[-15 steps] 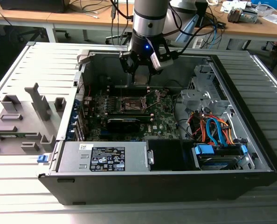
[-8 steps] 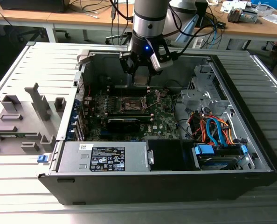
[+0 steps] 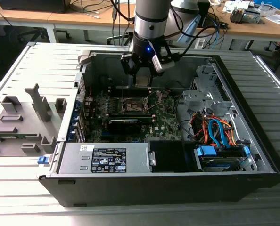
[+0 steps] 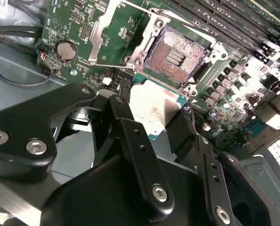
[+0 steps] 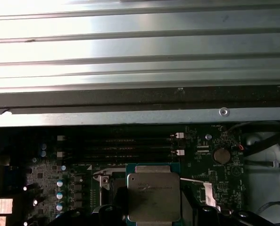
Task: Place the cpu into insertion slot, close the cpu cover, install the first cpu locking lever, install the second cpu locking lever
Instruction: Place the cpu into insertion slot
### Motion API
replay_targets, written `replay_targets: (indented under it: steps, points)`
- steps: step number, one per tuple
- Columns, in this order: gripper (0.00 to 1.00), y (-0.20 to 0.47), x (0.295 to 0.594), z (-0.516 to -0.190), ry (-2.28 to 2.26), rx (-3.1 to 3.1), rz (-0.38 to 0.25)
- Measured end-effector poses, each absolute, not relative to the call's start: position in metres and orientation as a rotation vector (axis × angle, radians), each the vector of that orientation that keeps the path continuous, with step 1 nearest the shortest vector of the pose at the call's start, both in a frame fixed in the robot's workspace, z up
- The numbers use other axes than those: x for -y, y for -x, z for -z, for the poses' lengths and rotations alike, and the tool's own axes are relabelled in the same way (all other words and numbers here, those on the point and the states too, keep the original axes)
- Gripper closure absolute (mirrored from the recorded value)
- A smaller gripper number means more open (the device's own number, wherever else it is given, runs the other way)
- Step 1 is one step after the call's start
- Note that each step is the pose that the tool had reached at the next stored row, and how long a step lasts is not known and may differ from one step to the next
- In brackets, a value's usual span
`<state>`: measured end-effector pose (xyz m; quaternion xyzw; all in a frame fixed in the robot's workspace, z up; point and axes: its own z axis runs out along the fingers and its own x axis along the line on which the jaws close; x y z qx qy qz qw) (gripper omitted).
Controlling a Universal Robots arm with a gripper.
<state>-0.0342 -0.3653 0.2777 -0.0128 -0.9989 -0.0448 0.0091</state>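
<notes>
cpu (image 4: 155, 109) pinched by its edges between the fingers (image 4: 122, 115), hanging close to the open socket (image 4: 177, 54), not seated. best: line up the corners, keep it level, lower gently, don't press on the pins.

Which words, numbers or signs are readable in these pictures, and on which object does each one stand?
None can be read with confidence.
White label on the power supply: print too small.
Top of the cpu in the end effector: faint print, blurred.
Motherboard markings: too small.
</notes>
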Motion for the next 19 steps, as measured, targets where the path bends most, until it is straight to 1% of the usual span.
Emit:
replay_targets:
  steps: [19]
  points:
    - [0.46,0.0342,0.3653,-0.2725,0.040,3.120,0.140]
